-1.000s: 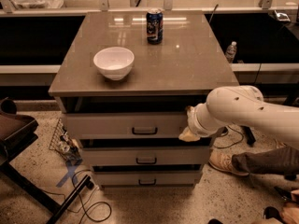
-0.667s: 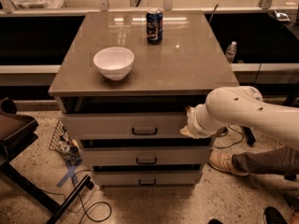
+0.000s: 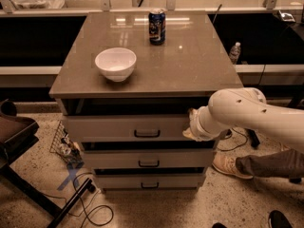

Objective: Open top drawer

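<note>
Little is seen to have moved since the earlier frames: the tool is shifted only slightly and is held against the right end of the top drawer, below the front-right corner of the counter. The drawer front is found in the same place as before, with the same dark gap under the counter's front edge. From this it is judged that the pull is not yet under way and nearly all of the task is left. Whether the tool is open or closed cannot be told, since it is mostly hidden behind the white wrist; no hold on the dark bar handle is shown, and the handle is left bare at the centre of the panel, well apart from the tool. The drawer is placed directly below the counter top, above the two shorter drawers. Its front panel is pointed towards the camera, out past the counter's front edge. Its long axis is run from the left edge to the right edge, parallel to the front edge, so travel is expected straight outward across that line.
</note>
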`<state>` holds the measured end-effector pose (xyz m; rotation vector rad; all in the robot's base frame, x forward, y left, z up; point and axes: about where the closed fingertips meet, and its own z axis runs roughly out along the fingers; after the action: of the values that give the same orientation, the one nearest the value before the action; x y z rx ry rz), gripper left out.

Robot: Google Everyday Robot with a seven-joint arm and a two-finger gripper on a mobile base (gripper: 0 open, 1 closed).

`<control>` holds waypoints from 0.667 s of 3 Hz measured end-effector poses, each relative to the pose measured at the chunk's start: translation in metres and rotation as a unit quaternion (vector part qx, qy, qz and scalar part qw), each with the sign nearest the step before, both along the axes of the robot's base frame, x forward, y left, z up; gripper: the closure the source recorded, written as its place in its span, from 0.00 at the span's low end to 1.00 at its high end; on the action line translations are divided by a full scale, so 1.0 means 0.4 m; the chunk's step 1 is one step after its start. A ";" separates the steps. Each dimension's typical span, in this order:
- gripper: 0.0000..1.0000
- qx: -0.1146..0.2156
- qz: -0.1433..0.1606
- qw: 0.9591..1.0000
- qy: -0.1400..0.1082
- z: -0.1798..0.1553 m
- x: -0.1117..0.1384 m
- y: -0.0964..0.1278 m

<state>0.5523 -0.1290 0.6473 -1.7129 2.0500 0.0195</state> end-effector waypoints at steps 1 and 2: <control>1.00 -0.005 0.002 1.000 0.007 0.006 -0.018 0.002; 1.00 -0.007 0.000 1.000 0.009 0.007 -0.026 0.000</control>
<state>0.5421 -0.1288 0.6503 -1.7270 2.0670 0.0202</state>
